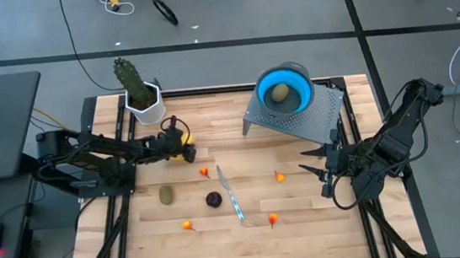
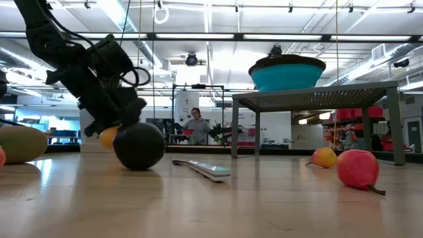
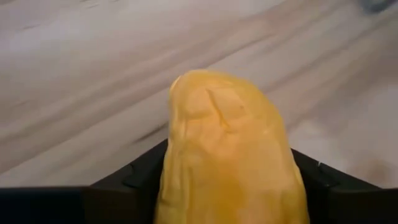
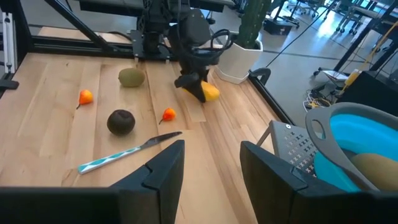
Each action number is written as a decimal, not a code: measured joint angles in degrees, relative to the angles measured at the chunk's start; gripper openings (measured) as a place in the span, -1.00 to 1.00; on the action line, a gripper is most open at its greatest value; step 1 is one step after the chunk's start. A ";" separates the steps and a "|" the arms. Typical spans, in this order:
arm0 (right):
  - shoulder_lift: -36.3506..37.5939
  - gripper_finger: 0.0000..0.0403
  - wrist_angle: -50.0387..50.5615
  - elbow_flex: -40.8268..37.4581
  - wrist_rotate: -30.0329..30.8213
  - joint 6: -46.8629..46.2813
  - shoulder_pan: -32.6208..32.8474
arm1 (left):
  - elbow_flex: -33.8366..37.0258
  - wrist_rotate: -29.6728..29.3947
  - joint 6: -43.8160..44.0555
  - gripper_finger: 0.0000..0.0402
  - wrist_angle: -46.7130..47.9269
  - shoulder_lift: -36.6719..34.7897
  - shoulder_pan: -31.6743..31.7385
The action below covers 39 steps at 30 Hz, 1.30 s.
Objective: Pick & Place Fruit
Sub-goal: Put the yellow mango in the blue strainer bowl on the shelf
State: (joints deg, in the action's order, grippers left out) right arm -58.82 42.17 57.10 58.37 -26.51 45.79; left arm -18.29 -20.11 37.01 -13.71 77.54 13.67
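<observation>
From above, the left gripper (image 1: 182,144) reaches across the desk (image 1: 306,215) near the potted cactus (image 1: 135,87), its jaws set around the yellow fruit (image 1: 185,138), which they hold and are lifting off the wood. One olive-brown fruit (image 1: 279,94) already sits in the blue bowl (image 1: 284,88) on the raised perforated stand (image 1: 314,119), so that part looks done. Left on the desk are the other olive-brown fruit (image 1: 166,194), the dark purple ball (image 1: 213,200), four tiny orange pieces, among them one by the knife's tip (image 1: 204,171) and one toward the right arm (image 1: 279,175), and the knife (image 1: 230,195) lying among them. The right gripper (image 1: 323,169) waits beside the stand with nothing between its jaws. From desk level, the left gripper (image 2: 115,122) comes down behind the purple ball (image 2: 139,145), a bit of yellow (image 2: 108,137) showing at its tip; the bowl (image 2: 287,71) stands high on its stand (image 2: 317,99). The left wrist view is filled by the yellow fruit (image 3: 227,155), with dark jaws flanking it on both sides, clamped on it. The right wrist view shows the right arm's own jaws partly apart and empty, the knife (image 4: 127,152), the purple ball (image 4: 120,121), and the left gripper (image 4: 193,81) over the yellow fruit (image 4: 210,93) far across. By my reckoning the task is early: one piece placed, one being taken, the rest untouched.
</observation>
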 joint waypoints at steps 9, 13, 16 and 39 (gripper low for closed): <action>0.01 -0.17 0.00 0.00 -0.11 -0.01 0.01 | -10.09 2.15 -6.70 0.21 -1.26 0.00 -2.78; 0.01 -0.17 0.02 0.00 -0.50 -0.49 0.01 | -17.08 1.70 -11.49 0.17 1.36 0.00 -4.21; 0.01 -0.17 0.02 0.00 -1.54 -0.57 0.01 | -22.74 0.55 -15.76 0.17 3.28 -0.02 -5.05; 0.03 -0.17 2.57 0.00 -1.90 -1.31 0.01 | -44.77 0.49 -43.40 0.24 -27.44 17.80 -5.53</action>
State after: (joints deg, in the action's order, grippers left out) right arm -58.78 44.75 57.10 56.47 -27.83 45.80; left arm -63.07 -19.63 -6.39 -41.14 95.34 8.14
